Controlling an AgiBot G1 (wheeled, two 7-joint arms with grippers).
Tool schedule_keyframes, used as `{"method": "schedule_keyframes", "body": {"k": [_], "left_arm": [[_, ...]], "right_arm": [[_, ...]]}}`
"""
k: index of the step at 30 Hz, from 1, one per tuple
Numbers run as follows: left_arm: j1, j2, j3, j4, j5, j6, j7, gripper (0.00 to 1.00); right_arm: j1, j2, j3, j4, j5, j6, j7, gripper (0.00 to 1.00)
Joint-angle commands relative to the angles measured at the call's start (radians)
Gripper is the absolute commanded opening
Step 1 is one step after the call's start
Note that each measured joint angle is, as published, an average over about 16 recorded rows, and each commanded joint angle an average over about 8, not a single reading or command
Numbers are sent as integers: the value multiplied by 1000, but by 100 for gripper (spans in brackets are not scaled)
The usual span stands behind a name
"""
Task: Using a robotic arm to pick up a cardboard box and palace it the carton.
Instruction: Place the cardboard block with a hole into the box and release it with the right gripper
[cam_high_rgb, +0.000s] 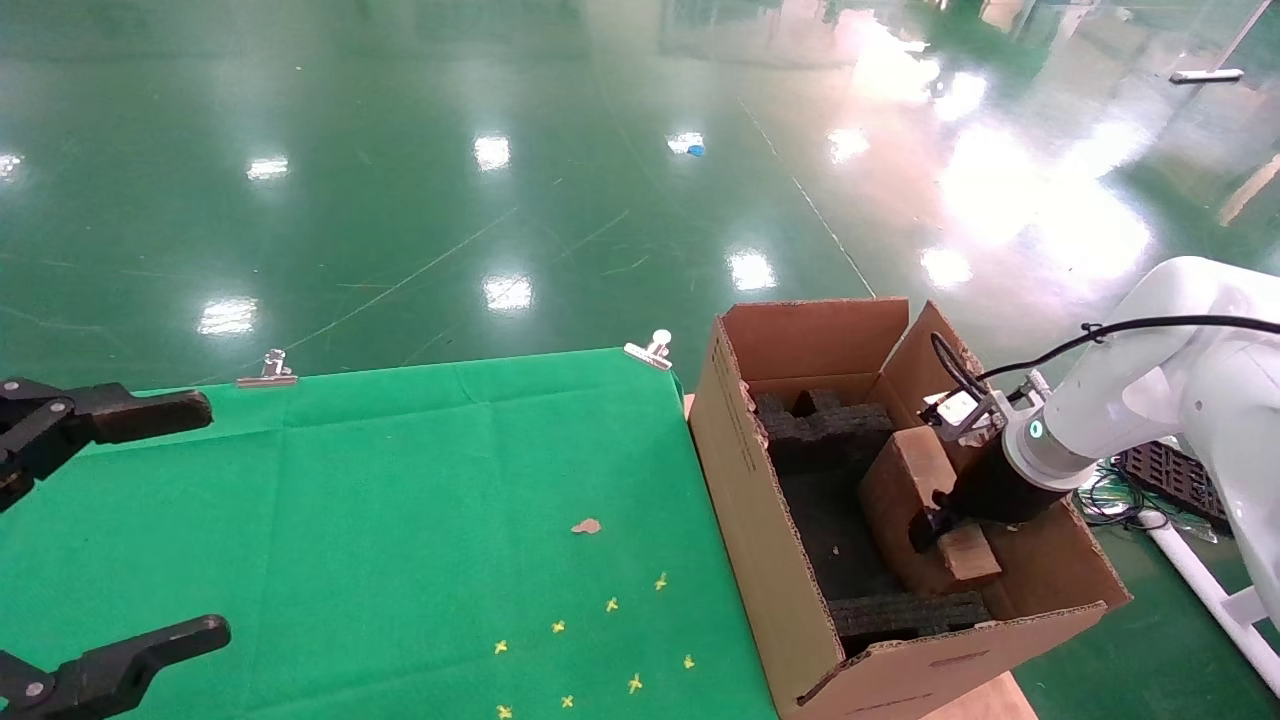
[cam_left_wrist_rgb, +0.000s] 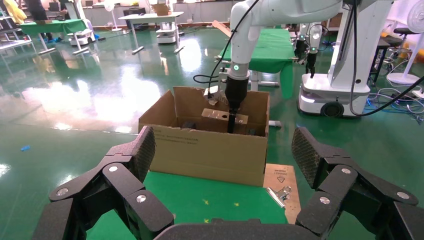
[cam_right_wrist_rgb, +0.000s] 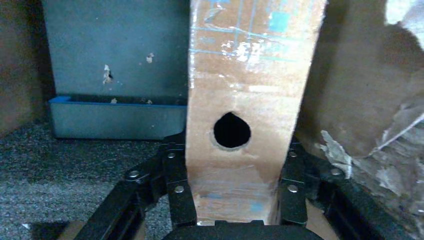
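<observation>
- The right gripper (cam_high_rgb: 935, 525) of the white tubular robotic arm (cam_high_rgb: 1120, 395) pinches the small, slim, worn brown cardboard box (cam_right_wrist_rgb: 245, 120) across its narrow sides, near one end.
- The box hangs inside the large brown corrugated carton (cam_high_rgb: 770, 540), above the black foam inserts (cam_high_rgb: 825, 425).
- It looks light, stiff and crushable; the round hole (cam_right_wrist_rgb: 232, 130) is a weak spot.
- The left gripper (cam_high_rgb: 105, 530) is parked over the green cloth-covered table (cam_high_rgb: 400, 520), jaws spread.

Green cloth (cam_high_rgb: 400, 500) over the table, held by two metal clips (cam_high_rgb: 267, 370) (cam_high_rgb: 650, 350); yellow cross marks (cam_high_rgb: 610, 604) and a small brown scrap (cam_high_rgb: 586, 526) on it
</observation>
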Motion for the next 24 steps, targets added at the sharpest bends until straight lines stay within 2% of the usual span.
{"method": "schedule_keyframes", "body": {"k": [1, 24], "left_arm": [[0, 0, 0, 0, 0, 0, 0, 100], [0, -1, 1, 0, -1, -1, 1, 100]], "right_arm": [[3, -4, -2, -5, -3, -2, -1, 100], [35, -16, 0, -22, -1, -11, -21, 100]]}}
